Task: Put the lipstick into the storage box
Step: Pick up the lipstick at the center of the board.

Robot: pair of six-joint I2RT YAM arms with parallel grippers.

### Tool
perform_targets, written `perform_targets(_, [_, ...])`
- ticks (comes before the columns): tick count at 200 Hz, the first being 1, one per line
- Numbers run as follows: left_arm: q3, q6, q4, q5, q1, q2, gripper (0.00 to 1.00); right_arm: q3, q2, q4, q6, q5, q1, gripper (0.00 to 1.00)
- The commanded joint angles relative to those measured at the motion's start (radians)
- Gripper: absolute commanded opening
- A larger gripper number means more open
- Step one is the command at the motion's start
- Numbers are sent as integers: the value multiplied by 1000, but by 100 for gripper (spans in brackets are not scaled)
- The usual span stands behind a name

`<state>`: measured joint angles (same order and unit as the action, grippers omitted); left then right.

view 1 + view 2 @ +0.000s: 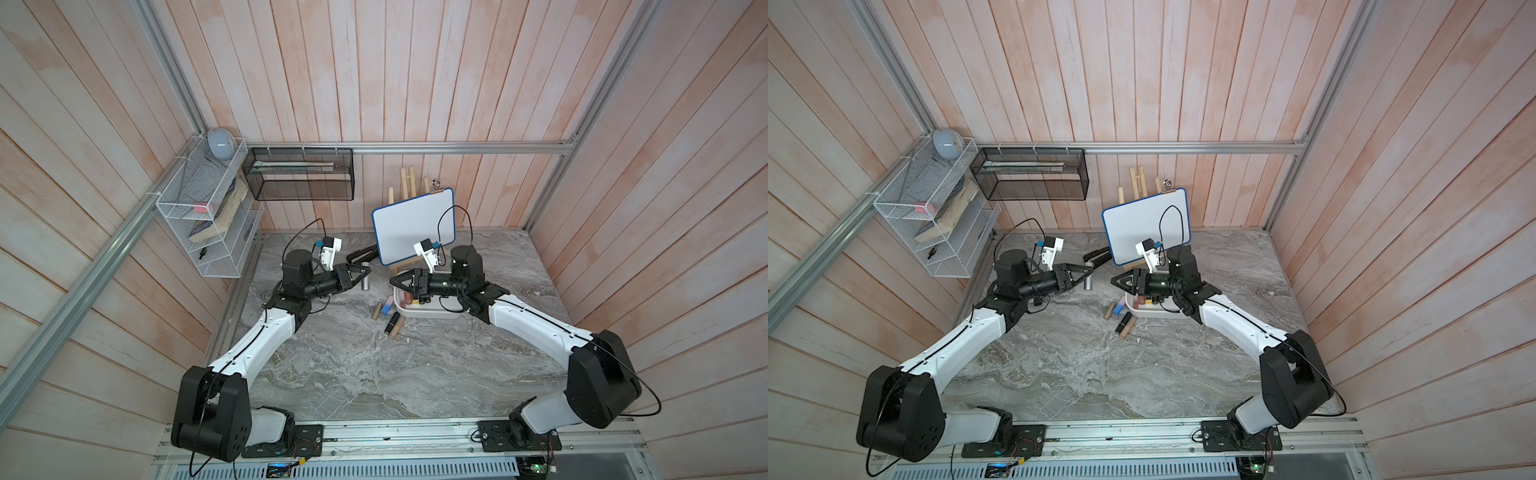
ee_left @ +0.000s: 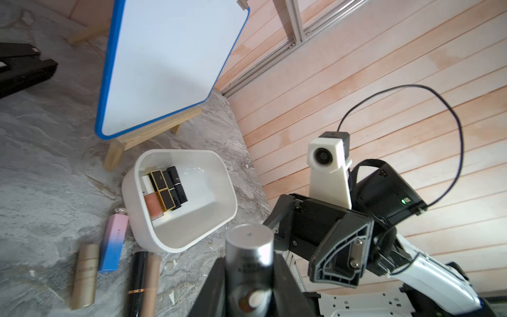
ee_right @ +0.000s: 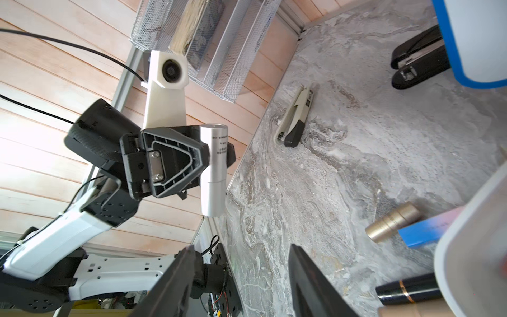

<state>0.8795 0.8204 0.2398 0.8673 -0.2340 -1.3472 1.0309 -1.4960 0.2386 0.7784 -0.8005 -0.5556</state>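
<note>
Nearest the robot, loose lipsticks (image 1: 394, 325) lie flat on the surface (image 1: 374, 374) just beside the storage box (image 1: 430, 316), which holds several more at its end toward the left arm (image 1: 266, 336). Beyond them the left gripper (image 1: 365, 272) has its fingers clenched on a silver lipstick (image 1: 365, 283), long axis roughly upright, with the box lying to the robot's right of it. The right gripper (image 1: 393, 281), fingers parted and empty, faces that lipstick across a small gap, about over the box's rim, so the right gripper probably has to take it from the left
</note>
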Motion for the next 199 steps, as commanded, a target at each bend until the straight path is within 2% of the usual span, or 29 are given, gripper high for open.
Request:
perform_targets(1, [-20,134,223,97,2,19,21,33,-16,91,33,-79,-9,59])
perform_targets(49, [-42,186,316,130,-18,16,21,74,-48,100,36,-107,-36,59])
perform_targets(199, [-36,174,314,130,-40,8,21,164,-112,110,43,-128,-104,55])
